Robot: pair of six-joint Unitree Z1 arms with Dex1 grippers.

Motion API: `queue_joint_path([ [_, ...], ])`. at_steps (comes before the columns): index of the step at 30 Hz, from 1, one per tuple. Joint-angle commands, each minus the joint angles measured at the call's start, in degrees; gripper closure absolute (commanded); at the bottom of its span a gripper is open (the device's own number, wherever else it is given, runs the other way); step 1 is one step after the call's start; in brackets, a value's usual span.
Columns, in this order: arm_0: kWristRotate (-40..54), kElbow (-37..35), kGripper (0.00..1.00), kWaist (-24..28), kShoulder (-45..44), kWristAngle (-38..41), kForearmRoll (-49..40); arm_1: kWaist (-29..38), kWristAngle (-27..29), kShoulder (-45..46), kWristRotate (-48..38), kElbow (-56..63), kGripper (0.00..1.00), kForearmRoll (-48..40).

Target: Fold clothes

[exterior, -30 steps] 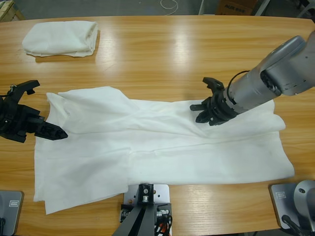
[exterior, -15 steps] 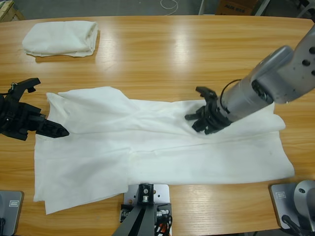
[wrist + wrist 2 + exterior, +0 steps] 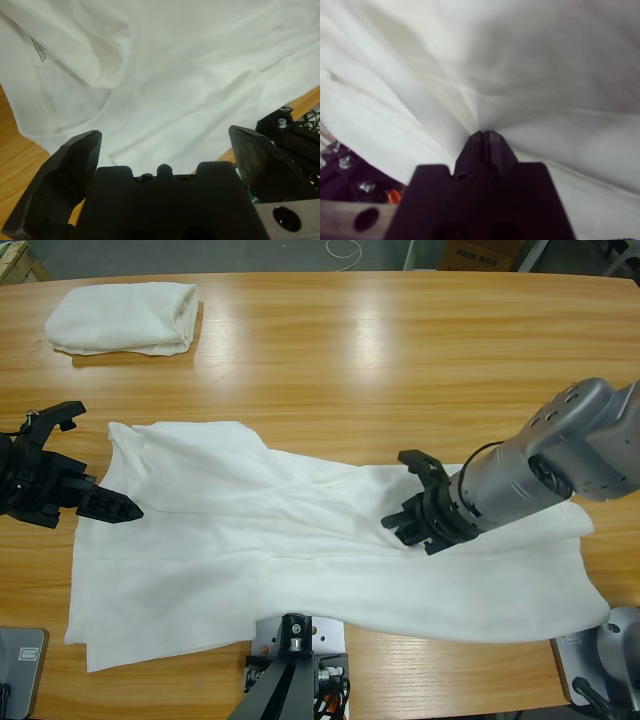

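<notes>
Lying spread and rumpled across the near half of the desk, the shirt runs from the left edge area to the right, its right part gathered into creases that converge on the right gripper, whose jaws are closed on a pinch of the cloth. The left gripper sits at the shirt's left edge with its jaws wide apart, shirt filling the space ahead of them. A second, folded shirt rests well apart at the far left corner.
</notes>
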State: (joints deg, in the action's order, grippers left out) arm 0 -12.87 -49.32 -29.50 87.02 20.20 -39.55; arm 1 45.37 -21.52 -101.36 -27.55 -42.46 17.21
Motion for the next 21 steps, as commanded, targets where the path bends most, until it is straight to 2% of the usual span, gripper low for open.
queue_joint_path([
  [1, -0.9, 2.3, 0.009, -0.5, 0.2, -0.2, 1.1, 2.3, -1.4, 2.1, -0.7, 1.8, 1.000, -2.2],
  [4, -0.9, 2.3, 0.009, -0.5, 0.3, -0.2, 1.1, 2.3, -1.5, 3.0, -0.7, 1.6, 1.000, -3.7],
  [13, -0.9, 2.6, 0.009, -0.5, 0.3, -0.3, 1.2, 3.3, -6.5, 0.3, -0.7, 2.6, 1.000, -3.9],
  [21, -0.9, 2.9, 0.009, -0.5, 0.1, -0.3, 1.3, 4.9, -7.0, -1.6, -2.1, 4.2, 1.000, -4.1],
])
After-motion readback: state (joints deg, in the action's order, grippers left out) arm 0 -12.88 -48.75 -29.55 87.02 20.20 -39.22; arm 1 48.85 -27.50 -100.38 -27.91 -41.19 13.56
